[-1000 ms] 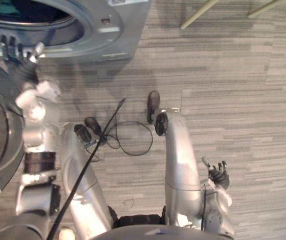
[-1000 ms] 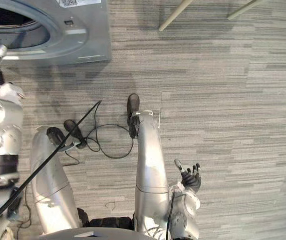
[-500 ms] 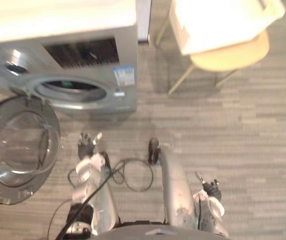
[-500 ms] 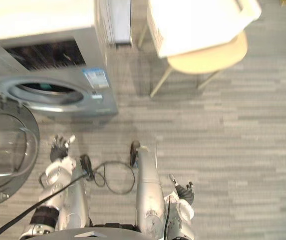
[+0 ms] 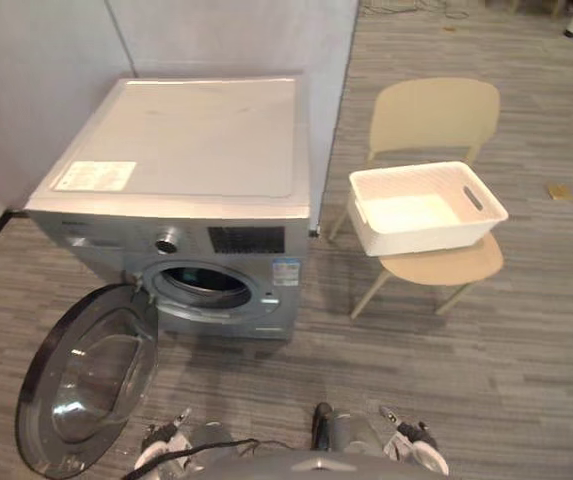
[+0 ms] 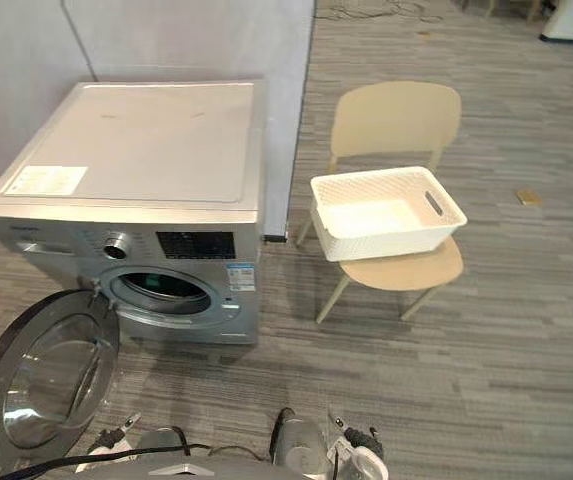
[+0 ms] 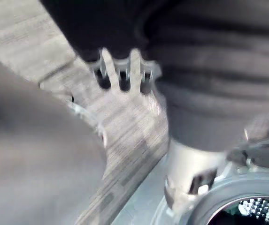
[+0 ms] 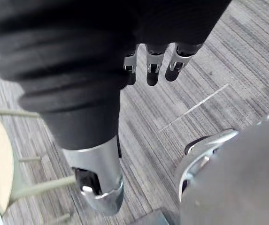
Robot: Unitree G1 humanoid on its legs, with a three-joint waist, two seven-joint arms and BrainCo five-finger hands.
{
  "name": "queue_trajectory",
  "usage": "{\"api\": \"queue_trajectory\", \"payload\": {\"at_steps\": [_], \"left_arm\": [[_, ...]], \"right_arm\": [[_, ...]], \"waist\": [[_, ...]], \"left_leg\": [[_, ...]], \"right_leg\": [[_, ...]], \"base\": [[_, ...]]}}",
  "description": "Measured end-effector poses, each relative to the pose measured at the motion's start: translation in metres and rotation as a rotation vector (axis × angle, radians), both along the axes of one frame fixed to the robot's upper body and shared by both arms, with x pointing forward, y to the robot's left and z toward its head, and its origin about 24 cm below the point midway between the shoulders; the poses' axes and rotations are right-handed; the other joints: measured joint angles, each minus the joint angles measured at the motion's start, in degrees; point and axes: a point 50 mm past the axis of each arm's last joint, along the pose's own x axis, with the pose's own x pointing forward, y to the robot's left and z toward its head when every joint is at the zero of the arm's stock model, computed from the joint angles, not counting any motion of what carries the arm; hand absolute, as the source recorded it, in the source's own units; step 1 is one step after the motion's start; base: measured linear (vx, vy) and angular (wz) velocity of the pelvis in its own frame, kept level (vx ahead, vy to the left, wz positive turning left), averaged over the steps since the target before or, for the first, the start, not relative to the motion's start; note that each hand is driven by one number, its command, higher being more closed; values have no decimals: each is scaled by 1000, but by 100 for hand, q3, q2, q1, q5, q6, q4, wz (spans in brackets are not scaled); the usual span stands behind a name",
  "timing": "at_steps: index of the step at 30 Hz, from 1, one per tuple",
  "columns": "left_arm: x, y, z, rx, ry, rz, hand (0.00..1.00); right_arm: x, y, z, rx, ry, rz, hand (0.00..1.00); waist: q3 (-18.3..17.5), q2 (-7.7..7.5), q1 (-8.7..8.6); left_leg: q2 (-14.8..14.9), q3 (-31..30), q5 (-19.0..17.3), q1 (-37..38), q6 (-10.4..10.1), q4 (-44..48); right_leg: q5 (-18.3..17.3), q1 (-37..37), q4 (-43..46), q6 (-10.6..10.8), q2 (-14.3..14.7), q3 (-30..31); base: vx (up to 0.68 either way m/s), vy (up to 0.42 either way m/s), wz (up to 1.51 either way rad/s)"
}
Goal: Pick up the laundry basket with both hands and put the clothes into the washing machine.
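Loading looks done, judging by the layout.
Door (image 5: 86, 380) open on washing machine (image 5: 196, 170), drum too dark to read; left robot hand (image 5: 166, 435) low, fingers relaxed, empty; white laundry basket (image 5: 436, 238) on chair (image 5: 434, 115), looks empty; right robot hand (image 5: 411, 437) same.

Grey wood-look floor (image 5: 526, 330) with the washing machine (image 5: 196, 170) sitting on it, door (image 5: 91, 375) swung open. A tan chair (image 5: 434, 115) stands just beside it, white basket (image 5: 426, 208) on the seat. There's a small tan scrap (image 5: 559, 190) on the planks further right.
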Motion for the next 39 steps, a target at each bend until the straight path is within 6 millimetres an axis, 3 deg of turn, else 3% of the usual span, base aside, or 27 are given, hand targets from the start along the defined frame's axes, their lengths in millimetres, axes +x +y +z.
{"api": "queue_trajectory", "payload": {"at_steps": [1,2,3,4,5,6,7,9,10,11,13,14,17,20,23,24,25,27,28,29,30,31,33,34,35,39], "left_arm": [[1,1,1,10,0,-16,0],[7,1,2,14,-20,-15,0],[6,-1,2,12,-17,-25,0],[1,-4,0,10,8,-62,0],[-1,-7,-2,2,21,-91,0],[-2,-10,-3,2,37,-131,0],[2,-12,-2,6,35,-168,0],[2,-2,-1,50,50,-226,0],[2,1,-1,60,57,-242,0],[9,1,1,80,50,-308,0],[25,-7,4,108,26,-440,0],[38,-15,7,127,1,-536,0],[51,-31,10,130,-35,-639,0],[48,-30,9,136,-26,-661,0],[46,-26,9,146,-18,-657,0],[45,-24,9,147,-14,-648,0],[44,-22,9,145,-14,-629,0],[41,-18,9,150,-10,-594,0],[44,-15,14,155,-53,-548,0],[43,-14,15,163,-66,-536,0],[42,-11,18,168,-88,-509,0],[42,-9,20,170,-101,-493,0],[50,-15,35,155,-217,-424,0],[50,-15,39,156,-247,-399,0],[50,-14,48,158,-301,-347,0],[51,-1,71,208,-428,-253,0]], "right_arm": [[1,2,-1,10,5,2,0],[6,1,0,13,-13,-12,0],[7,-2,1,11,-14,-19,0],[7,-4,2,6,-20,-27,0],[8,-5,2,2,-27,-30,0],[11,-6,4,0,-42,-34,0],[16,-3,5,20,-60,-50,0],[12,10,-1,77,-42,-72,0],[11,13,-3,86,-34,-73,0],[11,16,-4,100,-31,-78,0],[11,18,-7,120,-11,-73,0],[13,15,-7,114,-9,-72,0],[10,4,-6,87,4,-69,0],[-5,6,-12,89,55,-53,0],[-16,9,-15,84,93,-6,0],[-18,8,-15,85,92,11,0],[-26,9,-17,94,114,8,0],[-43,11,-21,109,160,-5,0],[-50,11,-22,110,176,-11,0],[-50,11,-22,109,176,-11,0],[-51,12,-22,112,179,-10,0],[-52,12,-22,113,182,-11,0],[-47,1,-19,72,176,6,0],[-44,0,-18,64,174,14,0],[-34,-7,-15,45,152,24,0],[-23,-12,-9,13,97,30,0]], "waist": [[-46,-20,1],[-36,28,36],[-62,80,44],[-109,146,49],[-189,212,24],[-287,295,-9],[-318,266,-90],[-411,-79,-110],[-476,-122,-135],[-548,-177,-191],[-557,-177,-189],[-561,-215,-206],[-307,-147,-227],[-194,-374,-254],[-32,-619,-308],[63,-507,-273],[79,-556,-294],[68,-599,-289],[65,-596,-224],[54,-603,-192],[25,-646,-181],[-35,-734,-188],[-134,-492,-70],[-149,-467,-21],[-191,-332,40],[-310,-231,58]], "left_leg": [[-31,138,-124,50,-41,-4],[277,340,-528,-135,124,1330],[412,368,-665,-161,153,2082],[529,354,-692,19,33,3027],[542,300,-606,224,-80,3342],[547,159,-410,481,-141,3233],[315,144,-619,509,-347,2897],[-166,97,-802,812,-333,1963],[-275,69,-954,908,-385,1593],[-469,20,-1295,1061,-466,895],[-682,-40,-1552,1217,-500,-67],[-848,-97,-1554,1299,-500,-667],[-1049,-62,-1456,1735,-550,-1506],[-1246,146,-1293,1960,-497,-1833],[-1353,408,-1258,1945,-392,-1731],[-1199,609,-1172,1900,-309,-1728],[-1111,621,-1097,1882,-317,-1729],[-1037,526,-984,1899,-352,-1773],[-980,505,-917,1863,-412,-1763],[-969,509,-895,1809,-438,-1748],[-991,452,-801,1680,-465,-1744],[-1020,360,-712,1582,-448,-1756],[-980,222,-357,1273,-482,-2007],[-959,221,-343,1209,-505,-2015],[-868,156,-268,1130,-507,-2092],[-802,-149,-130,1038,-513,-2176]], "right_leg": [[77,47,-146,-136,-147,-230],[99,82,-113,-128,-164,-367],[101,120,-93,-131,-151,-438],[102,215,-62,-128,-146,-541],[119,242,-63,-101,-146,-605],[179,227,-45,-20,-146,-699],[242,200,-86,33,-193,-766],[443,309,-801,-21,-119,-395],[615,362,-1058,-98,-63,-362],[1065,375,-1405,-84,31,-313],[1319,186,-1619,31,59,-337],[1454,23,-1684,29,19,-389],[1517,-12,-1598,30,-23,-312],[1536,-164,-1374,62,-119,-67],[1811,-365,-1249,273,-162,329],[1956,-457,-1177,454,-81,555],[1222,-719,210,275,-142,558],[539,-775,1634,142,-314,538],[327,-576,2160,185,-507,596],[254,-474,2138,201,-580,680],[61,-160,1647,418,-688,874],[-79,-26,1301,501,-625,871],[-146,427,-284,544,-314,840],[-146,489,-573,544,-266,842],[45,575,-997,491,-106,820],[318,802,-1461,432,36,622]], "base": [[-91,86,73],[-68,96,49],[-51,134,42],[-27,114,44],[-46,201,55],[-81,200,65],[-110,157,64],[-174,47,44],[-139,33,47],[-34,60,45],[-53,94,22],[-98,80,8],[-132,33,-4],[-198,-46,-36],[-265,-72,-46],[-238,-56,-28],[-211,-77,-13],[-106,-154,17],[-51,-148,8],[-37,-197,-3],[-22,-155,5],[-13,-229,18],[-19,-168,7],[-122,-173,-21],[-106,-118,-16],[-158,-74,14]]}}
